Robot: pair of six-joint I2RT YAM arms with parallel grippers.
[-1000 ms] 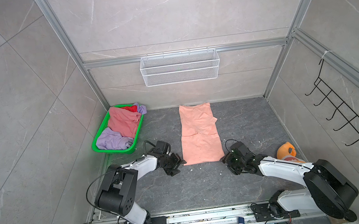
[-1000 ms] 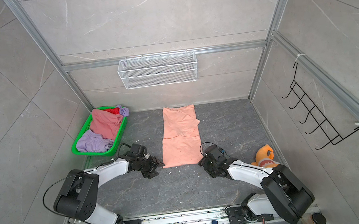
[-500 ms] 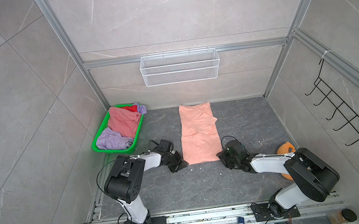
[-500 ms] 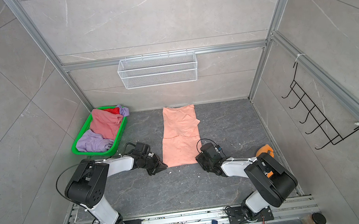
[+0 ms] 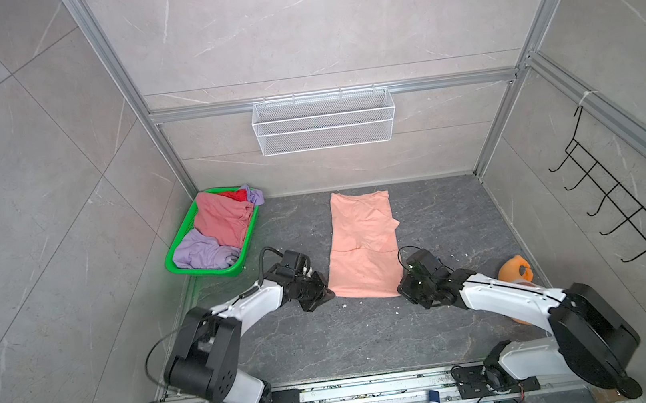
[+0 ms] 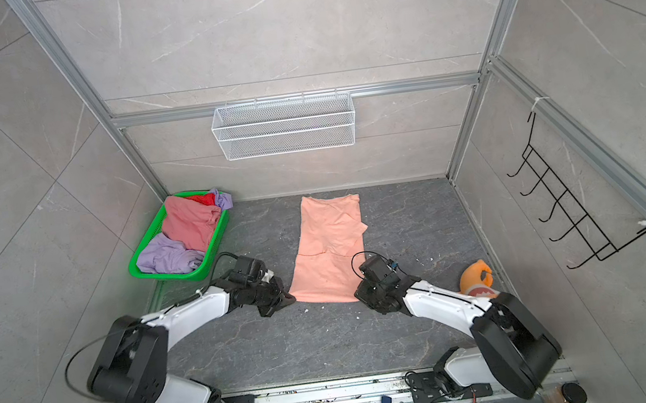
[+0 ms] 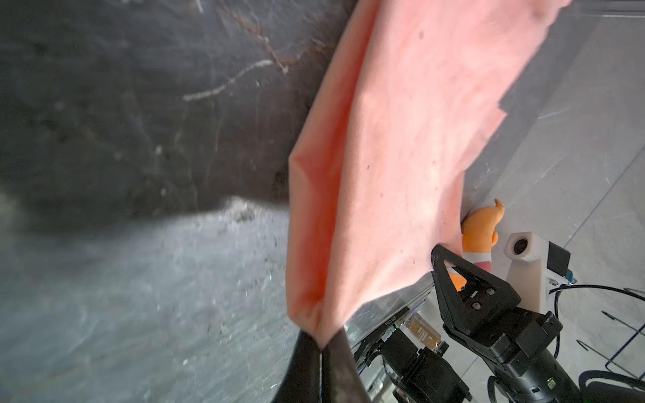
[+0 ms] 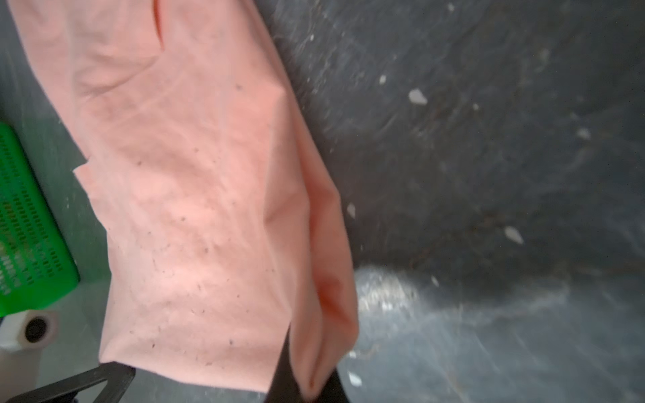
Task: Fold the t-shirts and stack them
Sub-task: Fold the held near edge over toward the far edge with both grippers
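A peach-salmon t-shirt [image 5: 364,243] [image 6: 330,243] lies as a long narrow strip on the dark floor, plain side up. My left gripper [image 5: 326,294] [image 6: 289,298] is at its near left corner. In the left wrist view that gripper [image 7: 321,349] is shut on a pinch of the peach cloth [image 7: 384,157]. My right gripper [image 5: 401,287] [image 6: 358,294] is at the near right corner, and in the right wrist view it [image 8: 310,387] is also shut on the folded edge [image 8: 195,209]. Dusty pink [image 5: 223,223], lavender [image 5: 198,253] and red [image 5: 237,195] t-shirts lie crumpled in the basket.
The green mesh basket [image 5: 170,254] [image 6: 134,263] stands at the back left by the wall. An orange plush toy [image 5: 514,269] [image 6: 475,276] sits at the right wall behind my right arm. On the walls hang a white wire shelf [image 5: 324,127] and a black hook rack [image 5: 607,209].
Both grippers have moved in from beside the shirt to its two near corners and have shut on the cloth. The shirt has been pulled a little towards the front.
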